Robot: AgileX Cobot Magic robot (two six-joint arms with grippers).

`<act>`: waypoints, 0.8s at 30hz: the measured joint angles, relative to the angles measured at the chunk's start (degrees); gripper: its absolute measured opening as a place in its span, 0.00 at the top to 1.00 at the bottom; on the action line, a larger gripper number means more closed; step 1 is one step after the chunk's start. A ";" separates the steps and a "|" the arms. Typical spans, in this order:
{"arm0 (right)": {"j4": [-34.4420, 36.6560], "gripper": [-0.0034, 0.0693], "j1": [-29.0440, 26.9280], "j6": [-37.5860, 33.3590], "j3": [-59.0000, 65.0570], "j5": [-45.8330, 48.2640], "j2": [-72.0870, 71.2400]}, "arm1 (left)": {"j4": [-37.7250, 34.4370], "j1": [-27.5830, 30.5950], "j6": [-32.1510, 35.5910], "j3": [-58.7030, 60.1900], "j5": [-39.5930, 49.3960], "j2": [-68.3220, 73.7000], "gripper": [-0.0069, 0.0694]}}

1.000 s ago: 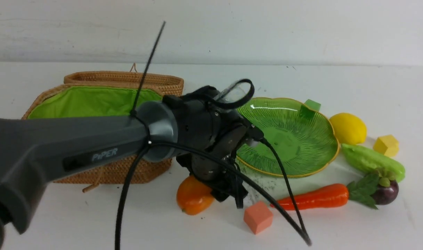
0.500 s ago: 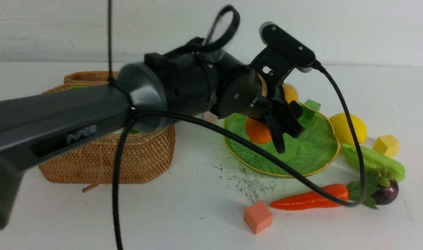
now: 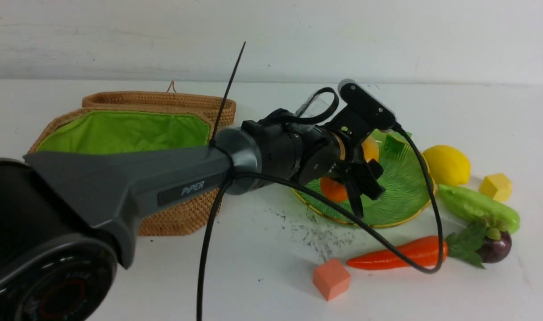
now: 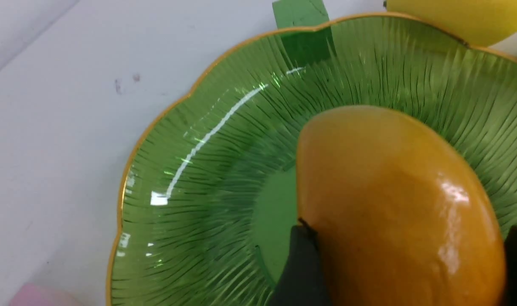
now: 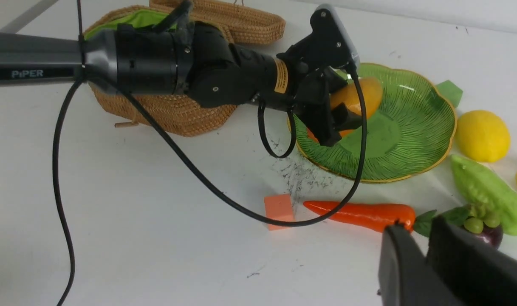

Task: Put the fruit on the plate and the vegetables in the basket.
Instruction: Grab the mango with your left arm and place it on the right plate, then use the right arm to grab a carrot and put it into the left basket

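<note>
Glossy orange-yellow oval mango (image 4: pixel 394 204) in wide grip of left claw (image 3: pixel 368 200), over green plate (image 4: pixel 199 191).

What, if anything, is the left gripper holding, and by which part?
The left gripper grips the mango across its width, one finger on either side.

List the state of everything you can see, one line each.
mango: gripped in the left claw, over the plate
left claw: wide around the mango
right claw: part open, empty
plate: flat on the table
basket: lid open
lemon: loose on the table
gourd: lying on the table
carrot: lying on the table
mangosteen: on the table by the carrot's leaves
</note>
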 joint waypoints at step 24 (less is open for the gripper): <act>0.00 0.79 0.00 -1.87 0.00 6.63 10.24 | -5.38 -4.77 -10.43 0.69 38.10 -34.79 0.93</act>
